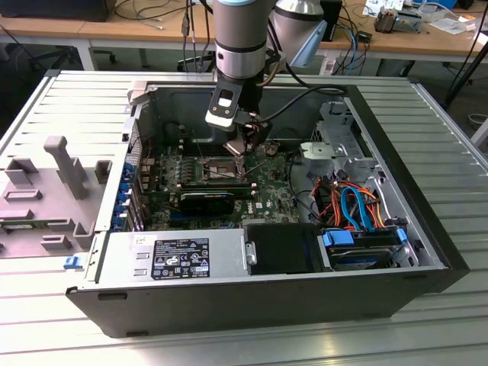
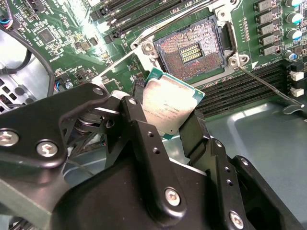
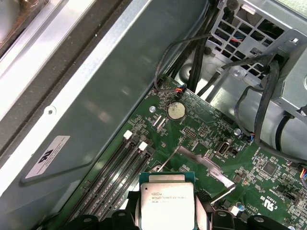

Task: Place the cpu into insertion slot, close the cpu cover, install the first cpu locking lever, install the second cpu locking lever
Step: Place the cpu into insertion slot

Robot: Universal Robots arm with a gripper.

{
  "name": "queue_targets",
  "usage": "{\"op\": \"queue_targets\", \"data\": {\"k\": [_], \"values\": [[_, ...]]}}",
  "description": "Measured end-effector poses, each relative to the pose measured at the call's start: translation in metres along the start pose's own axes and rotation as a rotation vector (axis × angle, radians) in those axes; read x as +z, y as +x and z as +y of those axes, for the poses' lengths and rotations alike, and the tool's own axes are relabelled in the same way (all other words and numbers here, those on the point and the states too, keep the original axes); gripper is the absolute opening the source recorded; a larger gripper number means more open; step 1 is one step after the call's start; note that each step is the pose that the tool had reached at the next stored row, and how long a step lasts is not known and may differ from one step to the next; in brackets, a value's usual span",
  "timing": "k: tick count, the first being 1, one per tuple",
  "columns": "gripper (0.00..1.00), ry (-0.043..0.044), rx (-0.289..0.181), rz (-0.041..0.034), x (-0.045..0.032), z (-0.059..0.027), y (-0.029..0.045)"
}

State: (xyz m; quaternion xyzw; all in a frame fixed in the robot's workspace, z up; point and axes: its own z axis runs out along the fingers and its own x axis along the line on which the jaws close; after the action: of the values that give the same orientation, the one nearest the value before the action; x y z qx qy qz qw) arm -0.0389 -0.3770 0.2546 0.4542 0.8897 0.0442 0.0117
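Observation:
My gripper (image 2: 165, 117) is shut on the cpu (image 2: 168, 108), a flat square chip with a silver-grey top, gripped by two opposite edges between black fingers (image 2: 139, 120). The cpu (image 3: 167, 201) hangs tilted a little above the green board, beside the insertion slot (image 2: 192, 50). The slot lies uncovered, its dark pin field bare inside a silvery rim. Two thin locking levers (image 2: 268, 88) (image 2: 117, 60) stick out loose on either side of it. A silvery plate that looks like the raised cpu cover (image 3: 206, 165) stands past the chip. In the exterior view my gripper (image 1: 242, 149) hovers just above the insertion slot (image 1: 216, 169).
The board lies inside an open computer case (image 1: 427, 252). Black memory slots (image 2: 249, 81) run along the socket. A black card (image 1: 210, 200), a power supply (image 1: 179, 255), a drive cage (image 3: 268, 57) and loose cables (image 1: 351, 202) crowd the case around it. A grey fixture (image 1: 65, 164) stands outside at the exterior view's left.

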Motion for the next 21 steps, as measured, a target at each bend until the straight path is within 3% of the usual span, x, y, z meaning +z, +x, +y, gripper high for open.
{"op": "queue_targets", "data": {"k": [21], "values": [[0.54, -0.0002, 0.014, -0.0013, 0.0009, -0.0001, 0.0]]}}
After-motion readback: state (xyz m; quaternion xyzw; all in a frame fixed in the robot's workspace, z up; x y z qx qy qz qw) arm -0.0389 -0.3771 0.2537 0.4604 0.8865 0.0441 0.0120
